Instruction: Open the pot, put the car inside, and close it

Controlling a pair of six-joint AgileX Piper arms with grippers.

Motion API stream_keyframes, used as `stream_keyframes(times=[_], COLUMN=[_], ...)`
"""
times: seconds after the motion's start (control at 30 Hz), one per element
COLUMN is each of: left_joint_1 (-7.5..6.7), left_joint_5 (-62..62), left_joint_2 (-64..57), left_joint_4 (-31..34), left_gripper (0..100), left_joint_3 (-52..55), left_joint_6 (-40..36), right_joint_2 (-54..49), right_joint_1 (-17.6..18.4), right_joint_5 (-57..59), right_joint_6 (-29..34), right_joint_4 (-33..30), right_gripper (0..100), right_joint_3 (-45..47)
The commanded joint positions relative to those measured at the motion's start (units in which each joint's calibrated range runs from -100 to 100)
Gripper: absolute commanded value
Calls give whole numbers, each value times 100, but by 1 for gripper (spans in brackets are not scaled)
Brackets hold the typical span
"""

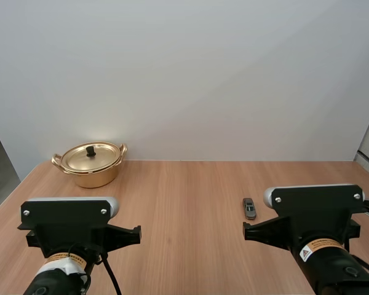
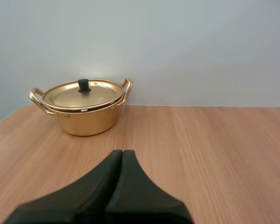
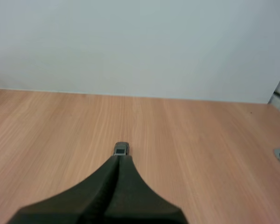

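My left gripper (image 2: 122, 154), clenched empty, faces the pot (image 2: 86, 119) ahead for its lid (image 2: 82, 97); right gripper (image 3: 117, 159), likewise clenched, points at the car (image 3: 121, 149).

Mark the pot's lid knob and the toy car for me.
lid knob (image 2: 84, 85): left wrist view, on the black knob's side.
car (image 1: 249, 208): high view, on its roof.

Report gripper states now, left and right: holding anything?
Left gripper: closed, empty, facing the pot.
Right gripper: closed, empty, car lying just beyond its tips.
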Motion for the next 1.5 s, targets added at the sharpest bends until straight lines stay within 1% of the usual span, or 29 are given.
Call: stream_keyframes(times=[0.0,0.07,0.13,0.17,0.27,0.37,0.4,0.47,0.5,0.6,0.67,0.73,0.77,0.87,1.0,1.1,1.13,1.3,1.47], left_joint_1=[0,0,0,0,0,0,0,0,0,0,0,0,10,121,330,472,497,504,504], left_joint_5=[-252,-1083,-1395,-1350,-1287,-926,-790,-929,-1199,-1839,-2036,-2042,-2042,-2042,-1543,-719,-382,1090,2309], left_joint_2=[0,0,0,0,0,0,0,0,0,0,30,310,505,1271,2448,3464,3827,5404,6644], left_joint_4=[196,277,485,580,580,294,149,134,156,523,522,522,522,522,522,496,496,472,199], left_gripper=[0,0,0,0,0,0,0,0,0,0,0,0,0,0,0,0,0,0,0], left_joint_3=[-150,-520,-938,-1220,-2032,-2554,-2671,-2772,-2793,-2793,-2793,-2793,-2793,-2936,-3600,-4395,-4705,-6145,-7247], left_joint_6=[476,918,1209,1330,1349,1146,1042,1020,1020,1057,961,930,930,889,484,399,398,682,1404], right_joint_2=[0,0,0,0,0,0,0,0,0,0,0,0,0,0,0,0,0,0,0], right_joint_1=[5,5,5,5,5,5,5,5,5,5,5,5,5,5,5,5,5,12,12], right_joint_5=[8,8,142,187,186,234,262,482,627,853,1127,1458,1670,2326,3198,3630,3761,4225,4474], right_joint_6=[2,2,2,2,12,12,12,12,12,12,2,-45,-156,-352,-412,-481,-502,-660,-721], right_joint_4=[-988,-1235,-1222,-1151,-973,-775,-702,-626,-626,-626,-636,-694,-695,-695,-713,-713,-703,-647,-647], right_gripper=[0,0,0,0,0,0,0,0,0,0,0,0,0,0,0,0,0,0,0], right_joint_3=[-275,-683,-1180,-1388,-2117,-2643,-2742,-2937,-3008,-3051,-3051,-3051,-3051,-3051,-3051,-3051,-3051,-3051,-2960])
